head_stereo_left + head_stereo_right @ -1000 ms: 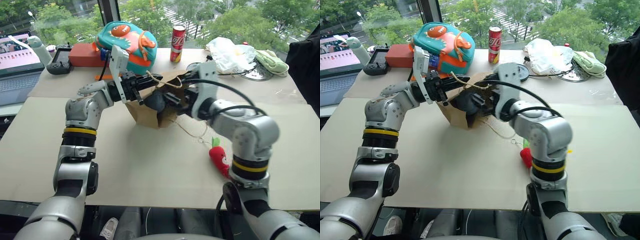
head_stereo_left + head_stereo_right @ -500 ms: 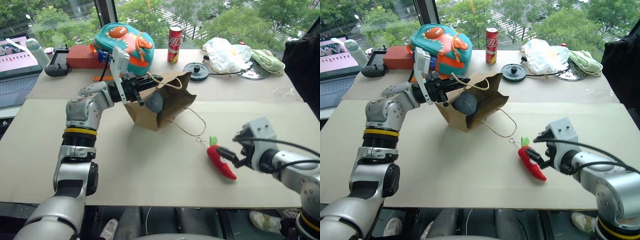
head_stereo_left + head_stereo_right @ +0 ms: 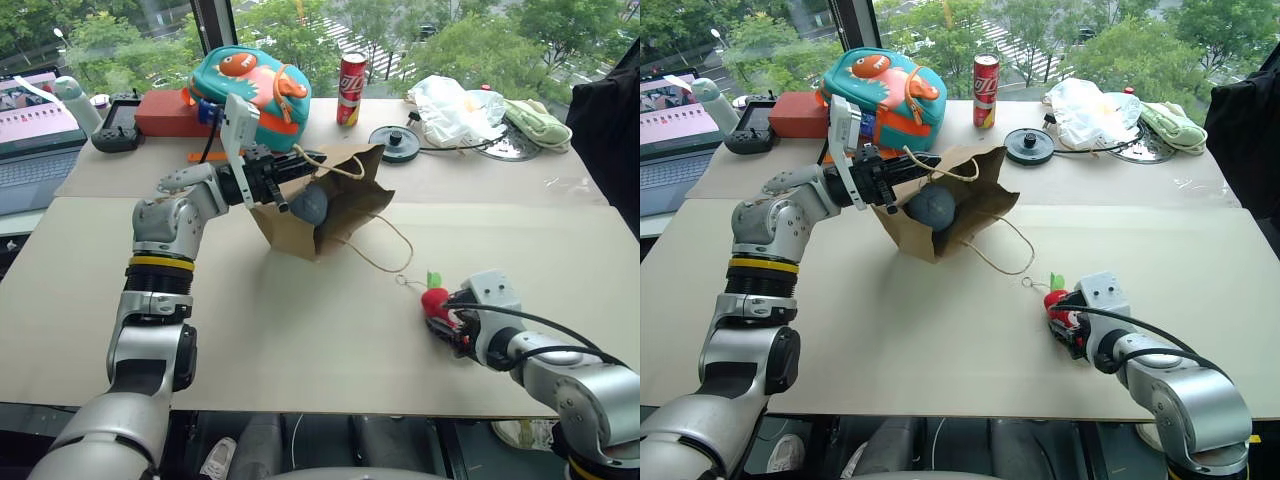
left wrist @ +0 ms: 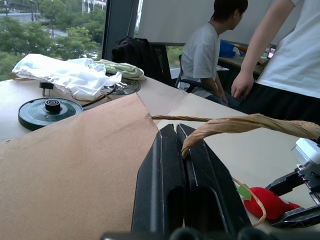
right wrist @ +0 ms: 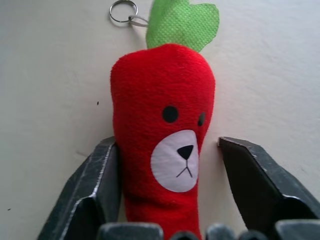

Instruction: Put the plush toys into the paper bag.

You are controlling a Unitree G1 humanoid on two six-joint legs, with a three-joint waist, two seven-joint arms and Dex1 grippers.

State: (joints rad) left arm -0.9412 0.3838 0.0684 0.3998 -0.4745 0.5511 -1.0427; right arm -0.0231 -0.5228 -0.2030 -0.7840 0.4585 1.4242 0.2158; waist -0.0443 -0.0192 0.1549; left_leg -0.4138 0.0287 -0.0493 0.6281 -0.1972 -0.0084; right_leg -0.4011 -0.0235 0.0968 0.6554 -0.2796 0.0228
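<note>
The brown paper bag (image 3: 335,215) lies tilted on the table with its mouth held up. My left gripper (image 3: 285,182) is shut on its twisted cord handle (image 4: 240,125) at the rim. The pale-grey fuzzy ball (image 3: 311,205) rests inside the bag's mouth. The red chili plush (image 5: 162,130) lies flat on the table, right of the bag, green stem and key ring pointing away. My right gripper (image 5: 167,145) is low over it with the jaws on either side. One finger (image 5: 102,175) touches the toy and the other stands a small gap off.
At the table's back stand a teal-and-orange backpack (image 3: 250,85), a red can (image 3: 353,88), a black disc (image 3: 397,141), a white plastic bag (image 3: 455,105) and a pale green cloth (image 3: 540,120). A laptop (image 3: 35,120) sits far left. Two people (image 4: 210,55) are beyond the table.
My right arm left the bag's mouth, leaving the grey ball inside, and swung down and right to the chili. Its jaws have narrowed around the toy. The left gripper has kept still.
</note>
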